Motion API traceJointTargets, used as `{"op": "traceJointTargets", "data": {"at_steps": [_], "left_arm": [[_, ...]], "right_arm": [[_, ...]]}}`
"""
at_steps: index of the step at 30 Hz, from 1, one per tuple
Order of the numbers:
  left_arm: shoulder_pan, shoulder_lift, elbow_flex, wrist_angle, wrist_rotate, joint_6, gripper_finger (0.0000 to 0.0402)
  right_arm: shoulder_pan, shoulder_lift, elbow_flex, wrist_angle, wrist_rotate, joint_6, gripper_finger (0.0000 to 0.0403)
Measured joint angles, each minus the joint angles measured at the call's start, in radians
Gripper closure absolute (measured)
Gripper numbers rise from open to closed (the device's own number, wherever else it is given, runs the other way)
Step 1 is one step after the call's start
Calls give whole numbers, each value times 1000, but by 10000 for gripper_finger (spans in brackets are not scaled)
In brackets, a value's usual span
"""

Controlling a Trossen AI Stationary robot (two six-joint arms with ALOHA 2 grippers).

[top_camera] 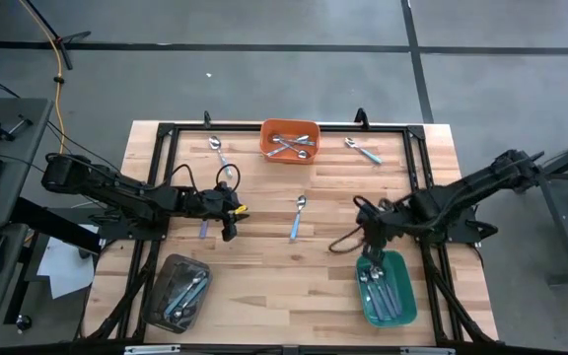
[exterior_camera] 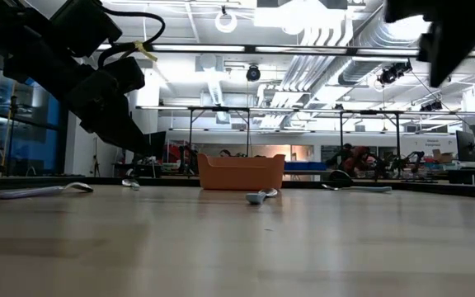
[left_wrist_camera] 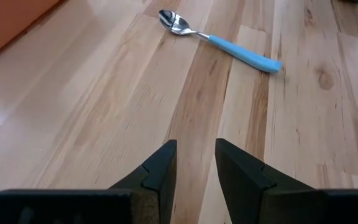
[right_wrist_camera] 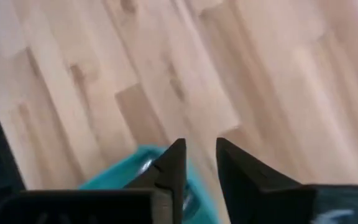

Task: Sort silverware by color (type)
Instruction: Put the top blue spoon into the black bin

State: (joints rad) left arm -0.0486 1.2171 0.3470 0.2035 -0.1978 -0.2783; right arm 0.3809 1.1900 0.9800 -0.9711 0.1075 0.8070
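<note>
From my remote station, I saw the right end effector (top_camera: 371, 258) poised above the far edge of the green tray (top_camera: 408, 301), its fingers (right_wrist_camera: 169, 165) parted by a narrow gap with nothing between them. Several spoons (top_camera: 378, 288) lay in that tray just below it and on its near side; their handle colours I could not make out.

The left end effector (top_camera: 231, 232) hung low over the wooden counter (top_camera: 264, 286), its fingers (left_wrist_camera: 160, 171) a narrow gap apart and empty. A lavender-handled spoon (top_camera: 204, 227) lay on the counter right beside it, on the side toward its own arm; whether the two touched I could not tell. Ahead of this end effector, toward the counter's middle, a blue-handled spoon (top_camera: 297, 217) lay alone, bowl pointing to the far edge.

Farther off, at the far edge of the counter, an orange tray (top_camera: 289, 129) held a few plain silver spoons (top_camera: 292, 146). One spoon (top_camera: 222, 153) lay beyond the left end effector, beside the orange tray, and another blue-handled spoon (top_camera: 364, 150) lay on that tray's other side, well beyond the right end effector. A grey tray (top_camera: 161, 286) with more spoons (top_camera: 183, 294) in it sat at the near edge, on the left end effector's side.
</note>
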Motion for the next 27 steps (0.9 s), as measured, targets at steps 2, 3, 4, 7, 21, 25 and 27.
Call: {"op": "traceJointTargets", "data": {"at_steps": [2,3,4,7,21,25,27], "left_arm": [[-3,0,-2,2,0,1,298],[-5,0,-8,17,0,3,298],[-5,0,-16,33,0,8,298],[-5,0,-38,73,0,0,298],[-4,0,-56,172,0,16,298],[-4,0,-56,215,-2,4,298],[-3,0,-56,224,-22,13,298]], "right_arm": [[-51,0,1,-1,2,-84,352],[-80,0,-6,2,2,-134,363],[-109,0,-18,4,3,-183,375],[-221,0,-67,47,-11,-325,398],[-855,-1,-190,319,-62,-685,365],[-1007,36,-189,335,-60,-761,308],[-1075,74,-189,338,-60,-811,282]]}}
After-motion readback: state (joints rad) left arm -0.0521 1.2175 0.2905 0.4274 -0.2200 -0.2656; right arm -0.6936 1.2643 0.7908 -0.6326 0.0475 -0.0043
